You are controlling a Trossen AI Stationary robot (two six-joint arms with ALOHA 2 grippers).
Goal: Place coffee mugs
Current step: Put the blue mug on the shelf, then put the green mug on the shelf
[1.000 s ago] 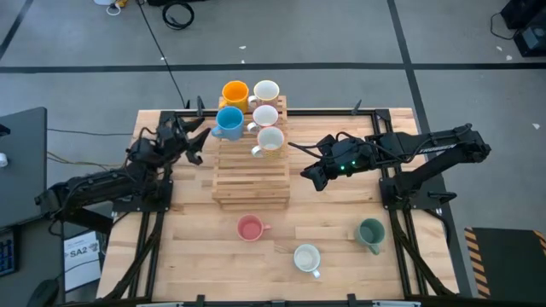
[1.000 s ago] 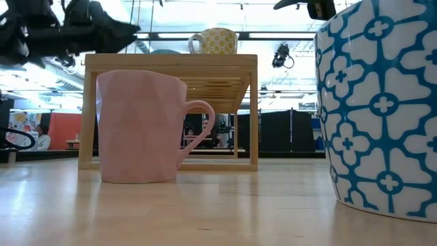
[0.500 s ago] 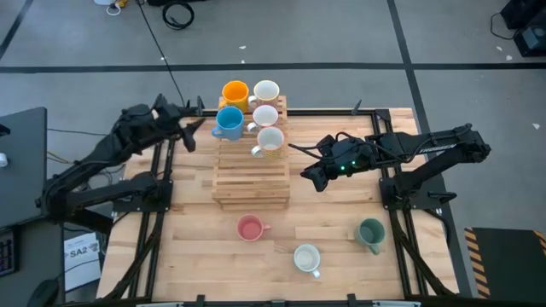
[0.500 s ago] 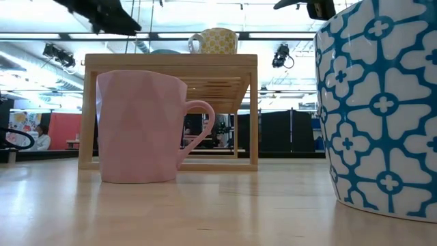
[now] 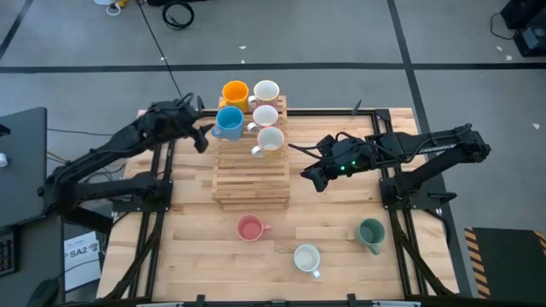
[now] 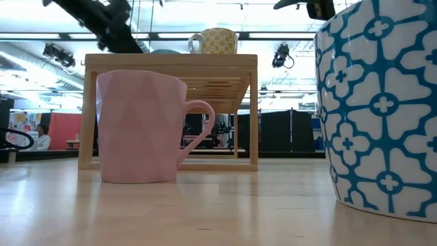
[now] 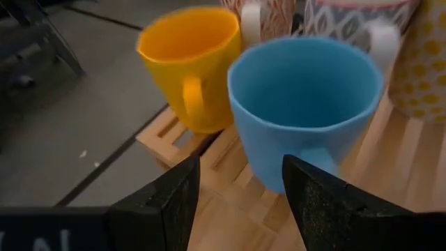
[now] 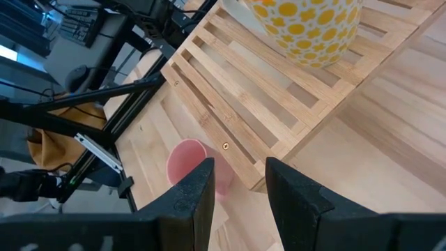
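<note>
A wooden slatted rack (image 5: 250, 170) stands at the table's far middle. On its far end stand an orange mug (image 5: 235, 93), a blue mug (image 5: 228, 122), two white patterned mugs (image 5: 266, 91) and a yellow-dotted mug (image 5: 270, 141). My left gripper (image 5: 202, 136) is open, just left of the blue mug (image 7: 306, 104), with the orange mug (image 7: 188, 63) beyond. My right gripper (image 5: 309, 176) is open and hovers right of the rack. On the table's near part stand a pink mug (image 5: 250, 228), a cream mug (image 5: 306, 257) and a dark green mug (image 5: 371, 232).
The near half of the rack (image 8: 251, 90) carries no mug. The low view looks past the pink mug (image 6: 140, 126) and the blue-patterned wall of the cream mug (image 6: 382, 109) to the rack (image 6: 171, 61). Black frame bars run along the table's left and right sides (image 5: 153, 213).
My left arm has sunk a little and shifted slightly toward the far edge, turning its gripper close beside the blue mug. The right arm and all the mugs have stayed where they were.
</note>
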